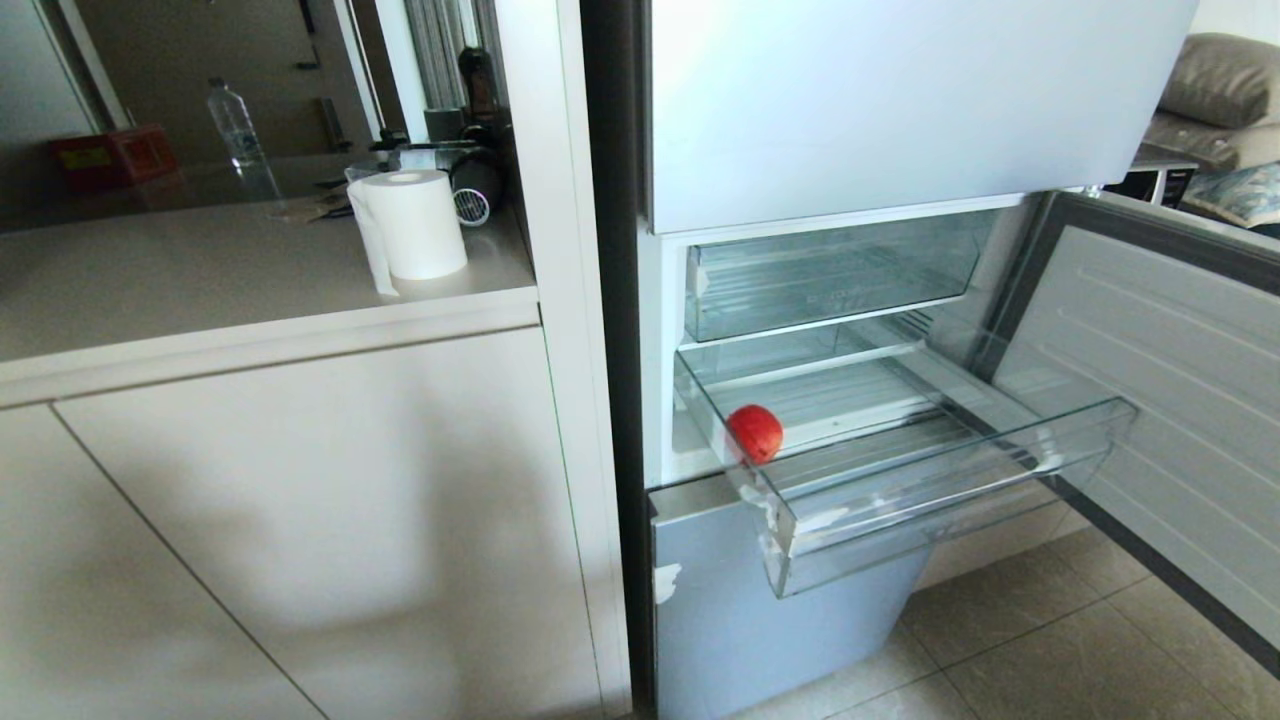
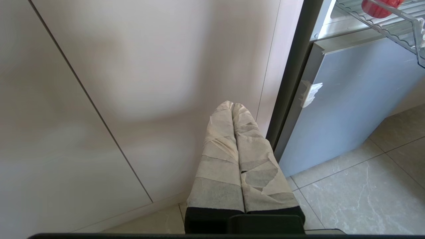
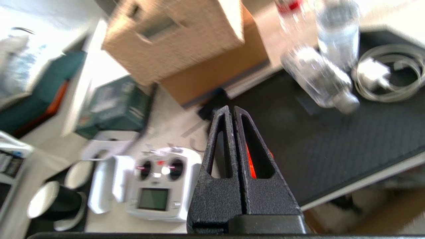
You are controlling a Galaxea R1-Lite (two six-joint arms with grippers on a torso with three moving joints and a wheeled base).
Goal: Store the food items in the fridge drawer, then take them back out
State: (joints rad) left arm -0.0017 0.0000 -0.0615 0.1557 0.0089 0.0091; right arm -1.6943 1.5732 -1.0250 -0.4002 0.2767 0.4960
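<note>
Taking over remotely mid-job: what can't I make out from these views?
- Head view: neither arm appears; the round red food item sits in the clear lower fridge drawer.
- Left wrist view: that item is cut off by the edge.
- Right wrist view: an orange-red object is hidden behind the shut right gripper; motion blur.

Our left tool [image 2: 233,105], its taped fingers [image 2: 220,156] pressed together, hangs before a pale cabinet [image 2: 132,83] above the tiled floor [image 2: 358,196]. A red fruit [image 2: 377,8] sits in the clear drawer [image 2: 391,28] over the grey fridge door [image 2: 348,99].
</note>
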